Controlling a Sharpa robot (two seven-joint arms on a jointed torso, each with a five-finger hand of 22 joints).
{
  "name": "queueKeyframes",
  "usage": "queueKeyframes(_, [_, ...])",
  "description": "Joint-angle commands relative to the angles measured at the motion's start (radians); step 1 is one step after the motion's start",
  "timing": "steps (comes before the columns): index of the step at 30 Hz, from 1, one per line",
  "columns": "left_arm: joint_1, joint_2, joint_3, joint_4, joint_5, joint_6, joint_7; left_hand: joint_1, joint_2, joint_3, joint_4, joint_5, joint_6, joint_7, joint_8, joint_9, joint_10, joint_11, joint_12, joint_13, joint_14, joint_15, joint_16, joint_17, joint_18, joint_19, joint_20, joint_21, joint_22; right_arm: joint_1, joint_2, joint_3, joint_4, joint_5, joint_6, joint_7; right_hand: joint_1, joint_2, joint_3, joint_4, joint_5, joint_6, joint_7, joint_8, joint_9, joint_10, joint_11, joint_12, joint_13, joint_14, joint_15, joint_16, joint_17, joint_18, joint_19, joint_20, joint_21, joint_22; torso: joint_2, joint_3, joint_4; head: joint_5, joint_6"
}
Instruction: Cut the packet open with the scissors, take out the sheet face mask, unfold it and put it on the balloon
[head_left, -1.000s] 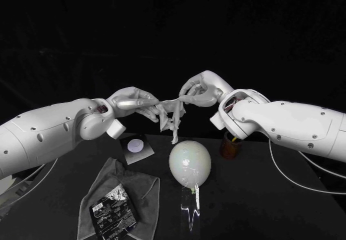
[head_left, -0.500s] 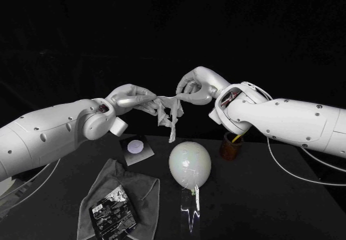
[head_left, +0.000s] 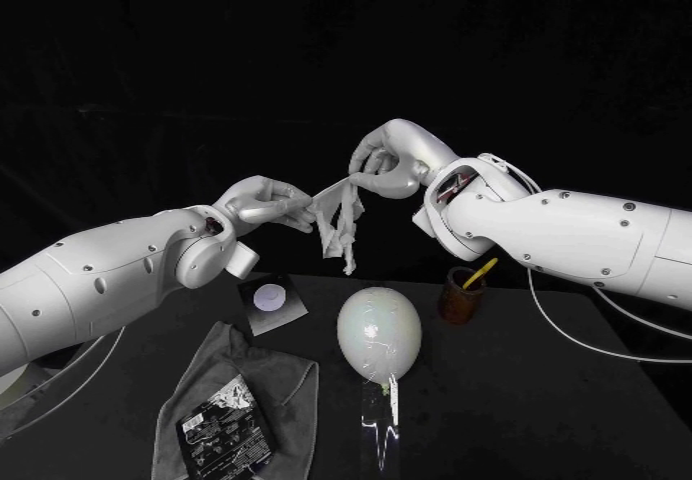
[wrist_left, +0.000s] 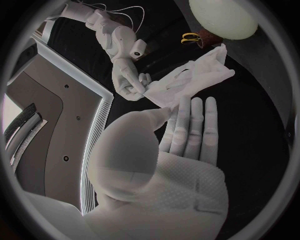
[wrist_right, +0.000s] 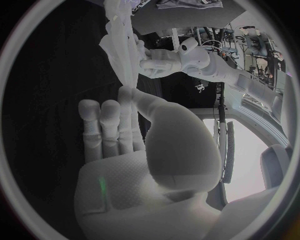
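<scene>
Bare table front right, clutter left
Balloon mid-table, a cup just beside it toward the right edge; grey cloth with the packet covers the front left corner; the mask hangs above the balloon.

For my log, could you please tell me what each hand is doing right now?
Left hand: holding the crumpled white sheet face mask.
Right hand: pinching the same mask's other end.
</scene>
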Motion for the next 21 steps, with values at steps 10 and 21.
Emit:
queueKeyframes(10, [-0.023, 0.028, -0.007, -0.019, 0.046, -0.050, 0.038, -0.004, -0.069, -0.048, -0.001, 0.003, -0.052, 0.039, -0.008, -0.010, -0.143, 0.048, -0.011, -0.004, -0.156, 0.050, -0.022, -0.039, -0.034, -0.122, 0.046, -0.074, -0.035, 0.004, 0.018, 0.002, -0.019, -0.027, -0.030, -0.022, 0.003, 0.006, 0.010, -0.001, 0.002, 0.003, -0.005, 0.007, 0.005, 0.003, -0.005, 0.004, 0.004, 0.010, -0.004, 0.006, 0.005, 0.010, 0.008, 0.002, 0.007, 0.041, 0.000, 0.0007, -0.0016, -0.002, 0.001])
queueKeyframes(21, [-0.033, 0.039, -0.010, -0.017, 0.040, -0.048, 0.019, -0.042, -0.170, -0.132, 0.021, 0.000, -0.108, 0.071, -0.055, -0.055, -0.192, 0.072, -0.010, -0.025, -0.237, 0.077, -0.067, -0.109, -0.032, -0.183, 0.081, -0.131, -0.067, 0.005, 0.022, 0.002, -0.025, -0.029, -0.030, -0.035, 0.002, 0.005, 0.011, -0.002, 0.002, 0.003, -0.005, 0.008, 0.006, 0.003, -0.005, 0.004, 0.004, 0.010, -0.004, 0.007, 0.005, 0.010, 0.008, 0.002, 0.008, 0.042, -0.001, 0.0004, -0.0001, -0.002, 0.002])
